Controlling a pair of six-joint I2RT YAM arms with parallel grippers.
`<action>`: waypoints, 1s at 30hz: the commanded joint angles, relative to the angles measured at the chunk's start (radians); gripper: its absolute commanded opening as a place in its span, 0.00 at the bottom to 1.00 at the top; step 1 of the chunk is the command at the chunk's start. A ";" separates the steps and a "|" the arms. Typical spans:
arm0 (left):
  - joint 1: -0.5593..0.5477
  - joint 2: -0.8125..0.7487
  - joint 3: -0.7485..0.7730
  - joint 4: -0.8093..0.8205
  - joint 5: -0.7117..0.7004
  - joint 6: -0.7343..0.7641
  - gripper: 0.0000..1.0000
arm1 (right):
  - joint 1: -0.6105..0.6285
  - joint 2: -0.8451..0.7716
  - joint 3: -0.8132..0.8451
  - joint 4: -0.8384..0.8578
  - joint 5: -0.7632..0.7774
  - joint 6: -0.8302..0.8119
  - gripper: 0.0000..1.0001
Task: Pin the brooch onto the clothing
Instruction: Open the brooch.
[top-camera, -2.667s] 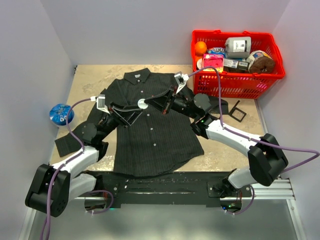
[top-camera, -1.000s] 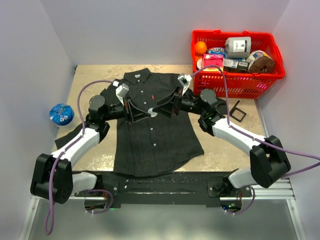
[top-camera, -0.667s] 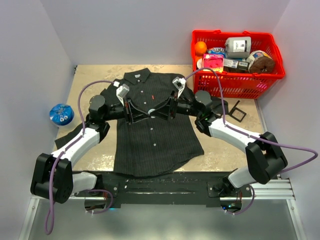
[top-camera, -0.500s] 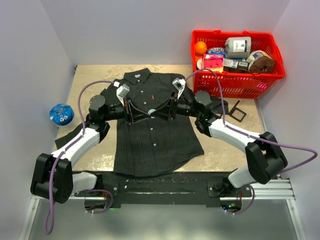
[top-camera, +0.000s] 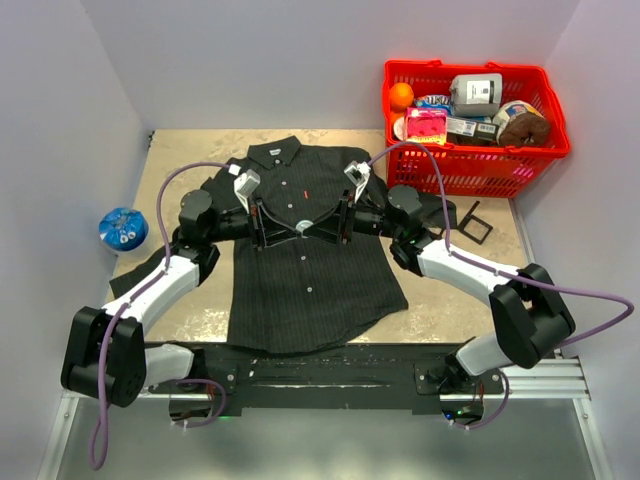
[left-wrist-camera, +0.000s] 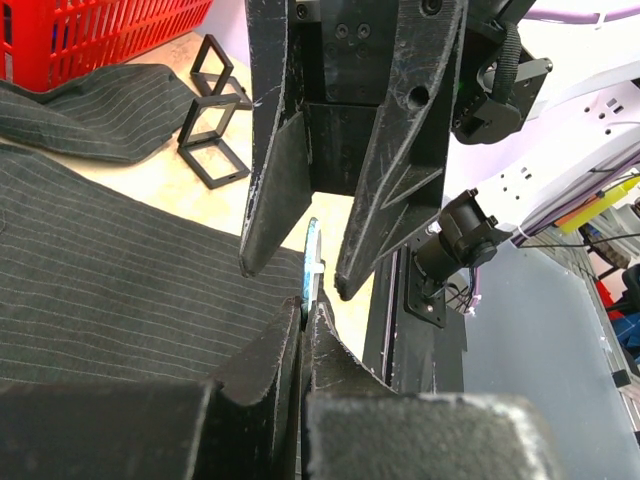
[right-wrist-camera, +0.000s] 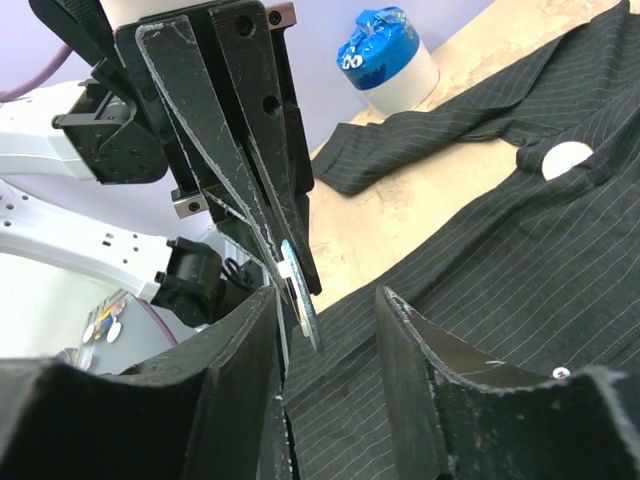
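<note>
The top camera looks steeply down from behind the arms over the whole bench (top-camera: 335, 140). Both wrist cameras sit close behind the left claw (left-wrist-camera: 305, 315) and right claw (right-wrist-camera: 328, 297), facing each other over the shirt (top-camera: 310, 285).

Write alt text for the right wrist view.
The left claw holds a thin round brooch edge-on between the open fingers of the right claw. Behind lies the dark pinstriped shirt on a tan table, with a blue-lidded white tub beyond its sleeve.
</note>
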 joint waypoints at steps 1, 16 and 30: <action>0.009 -0.030 0.023 0.006 -0.002 0.021 0.00 | 0.004 -0.030 -0.010 0.058 -0.006 0.009 0.46; 0.009 -0.036 0.026 -0.011 -0.006 0.035 0.00 | 0.002 -0.004 -0.026 0.107 -0.013 0.046 0.33; 0.008 -0.027 0.019 0.012 -0.003 0.018 0.00 | 0.003 0.044 -0.007 0.078 -0.012 0.047 0.17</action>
